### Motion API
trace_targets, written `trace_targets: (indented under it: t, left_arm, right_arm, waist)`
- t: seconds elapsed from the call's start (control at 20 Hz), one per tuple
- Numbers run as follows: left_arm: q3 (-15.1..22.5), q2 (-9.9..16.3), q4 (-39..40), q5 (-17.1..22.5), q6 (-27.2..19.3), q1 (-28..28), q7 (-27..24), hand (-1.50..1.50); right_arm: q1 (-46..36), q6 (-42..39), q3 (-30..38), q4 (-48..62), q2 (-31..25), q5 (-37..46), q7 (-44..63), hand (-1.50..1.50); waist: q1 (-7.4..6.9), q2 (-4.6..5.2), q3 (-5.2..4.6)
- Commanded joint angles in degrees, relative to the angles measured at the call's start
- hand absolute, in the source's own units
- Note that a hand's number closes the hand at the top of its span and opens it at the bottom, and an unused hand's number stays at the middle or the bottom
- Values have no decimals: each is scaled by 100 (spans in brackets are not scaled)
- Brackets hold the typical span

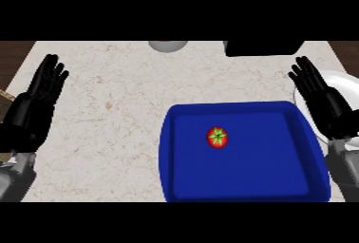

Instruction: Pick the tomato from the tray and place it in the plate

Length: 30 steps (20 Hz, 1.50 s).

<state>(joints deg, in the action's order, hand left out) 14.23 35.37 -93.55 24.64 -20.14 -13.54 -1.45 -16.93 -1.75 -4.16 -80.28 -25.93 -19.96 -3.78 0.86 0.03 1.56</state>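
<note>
The tomato (218, 137) lies in the blue tray (242, 190) at the lower right of the frame, a little above and left of the tray's middle, its green stem facing up and nothing touching it. The white plate (345, 85) shows at the right edge, just beside the tray's upper right corner and partly hidden behind the right hand (321, 97). That hand is held flat with its fingers straight and spread, holding nothing, above the tray's right rim. The left hand (38, 97) rests open at the left edge, fingers up, well apart from the tray. The task looks to be at its start: the pick is not yet made. The next move likely calls for the right hand to swing left over the tomato, lower, and curl round it
</note>
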Motion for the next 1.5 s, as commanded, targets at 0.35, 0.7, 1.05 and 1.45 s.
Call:
trace_targets:
  t: [0.35,0.7,1.05,1.45]
  left_arm:
    - [834,-930,893,421,39,1076,874,0]
    - [765,-1241,1209,273,214,1101,876,0]
    - [798,-1417,1003,-3,118,1265,1034,0]
    - [930,-1684,1224,-226,82,1226,816,0]
  right_arm:
    - [-504,1410,413,348,-1184,1860,118,150]
    - [467,2240,686,-283,428,1443,-1244,-150]
    - [966,1708,-42,-1290,-438,2426,271,-150]
    - [100,233,-1031,-1946,-1269,2918,2675,-150]
  waist:
    - [12,83,-204]
    - [-53,-8,-155]
    - [-51,-27,-165]
    - [-104,-26,-172]
